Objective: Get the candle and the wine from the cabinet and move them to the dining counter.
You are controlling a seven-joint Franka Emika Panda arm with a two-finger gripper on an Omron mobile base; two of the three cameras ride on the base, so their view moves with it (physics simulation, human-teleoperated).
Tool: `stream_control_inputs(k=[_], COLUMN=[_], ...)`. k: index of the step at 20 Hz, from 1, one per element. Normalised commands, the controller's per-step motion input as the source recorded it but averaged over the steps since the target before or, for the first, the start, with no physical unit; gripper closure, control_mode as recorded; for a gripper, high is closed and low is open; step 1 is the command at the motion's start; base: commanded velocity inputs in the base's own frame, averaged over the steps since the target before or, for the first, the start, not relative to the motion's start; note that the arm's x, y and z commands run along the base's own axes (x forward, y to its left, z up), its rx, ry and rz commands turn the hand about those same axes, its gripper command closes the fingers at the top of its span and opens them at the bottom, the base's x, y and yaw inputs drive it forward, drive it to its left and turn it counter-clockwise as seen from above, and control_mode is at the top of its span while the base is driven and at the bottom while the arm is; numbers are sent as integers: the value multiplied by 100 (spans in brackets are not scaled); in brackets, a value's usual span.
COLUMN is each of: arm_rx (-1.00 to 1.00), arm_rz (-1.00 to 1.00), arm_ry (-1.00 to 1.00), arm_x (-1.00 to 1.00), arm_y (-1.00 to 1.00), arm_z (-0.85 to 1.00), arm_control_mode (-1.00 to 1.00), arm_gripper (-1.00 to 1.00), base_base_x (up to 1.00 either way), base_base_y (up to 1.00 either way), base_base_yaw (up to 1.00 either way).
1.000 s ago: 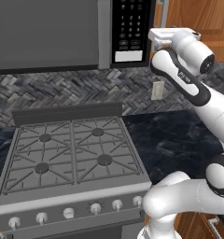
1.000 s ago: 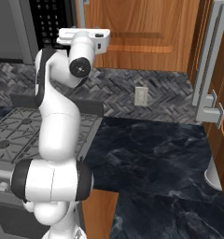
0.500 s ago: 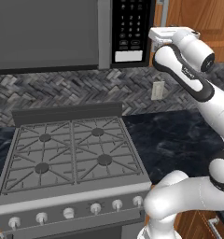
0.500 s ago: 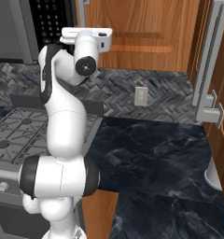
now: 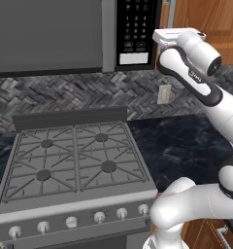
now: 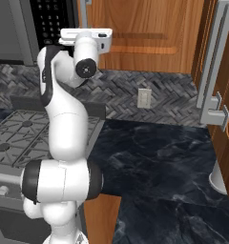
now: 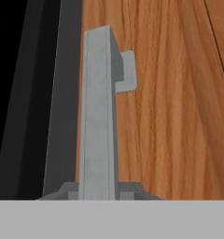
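- Here the cabinet (image 6: pixel 150 33) hangs upper right of the range, door closed, orange-brown wood grain; candle and wine are not visible.
- Its silver bar handle (image 7: pixel 99 116) runs vertical along the door's left edge, flat and squared, with a small bracket standing it off the wood.
- Gripper (image 7: pixel 99 189) is pinching the handle's lower end, fingers pressed against both sides.
- Tight on the left: the dark microwave (image 5: pixel 133 31) edge sits just beside the handle.
- Arm reaches high, forearm angled up, hand (image 6: pixel 88 38) level against the door.
- Open black marbled worktop (image 6: pixel 159 167) lies below; gas stove (image 5: pixel 74 160) with grey grates to the left; herringbone stone backsplash (image 5: pixel 79 92) behind.
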Motion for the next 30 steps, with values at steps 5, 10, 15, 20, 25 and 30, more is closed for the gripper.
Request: stream_control_inputs(k=[5,10,15,20,25,30], arm_rx=[0,0,0,0,0,0], arm_rz=[0,0,0,-1,-4,-4], arm_ry=[0,-1,0,0,0,0], arm_x=[0,-35,-68,-71,-74,-79], arm_y=[-1,-25,-44,-45,-46,-50], arm_z=[0,0,1,2,5,6], arm_control_mode=[-100,-100,-100,-100,-100,-100], arm_gripper=[100,100,100,100,100,100], base_base_x=[0,0,0,0,0,0], base_base_y=[0,0,0,0,0,0], base_base_yaw=[0,0,0,0,0,0])
